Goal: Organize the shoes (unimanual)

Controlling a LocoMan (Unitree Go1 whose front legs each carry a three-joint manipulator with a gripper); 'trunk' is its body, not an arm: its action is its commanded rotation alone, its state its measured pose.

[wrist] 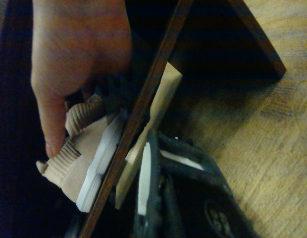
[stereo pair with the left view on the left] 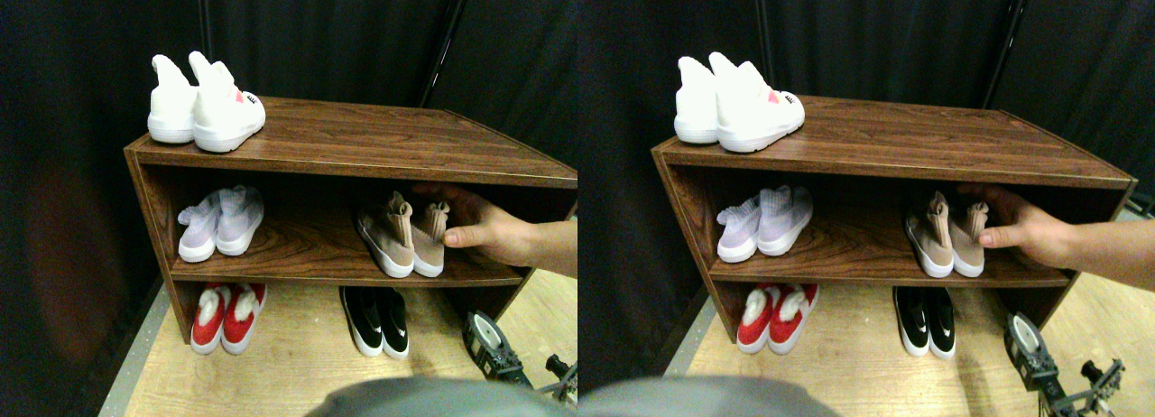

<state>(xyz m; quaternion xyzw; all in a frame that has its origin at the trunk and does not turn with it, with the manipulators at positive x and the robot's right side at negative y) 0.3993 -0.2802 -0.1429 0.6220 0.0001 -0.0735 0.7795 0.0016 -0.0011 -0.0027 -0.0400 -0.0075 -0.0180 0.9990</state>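
Awaiting the robot: tan-beige knit high-ankle shoes (stereo pair with the left view on the left: 403, 239) on the dark wooden rack's (stereo pair with the left view on the left: 361, 133) middle shelf, a person's hand (stereo pair with the left view on the left: 487, 227) closed on the right one; right gripper (stereo pair with the left view on the left: 496, 349) low on the floor, jaw state indeterminable; no visible robot sorting yet.

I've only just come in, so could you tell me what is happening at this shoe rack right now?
A person's hand reaches in from the right and touches the tan shoes on the middle shelf of the wooden rack. The robot's right gripper waits low on the floor beside the black shoes, touching nothing. White shoes sit on top, pale lilac shoes on the shelf's left, red shoes below.
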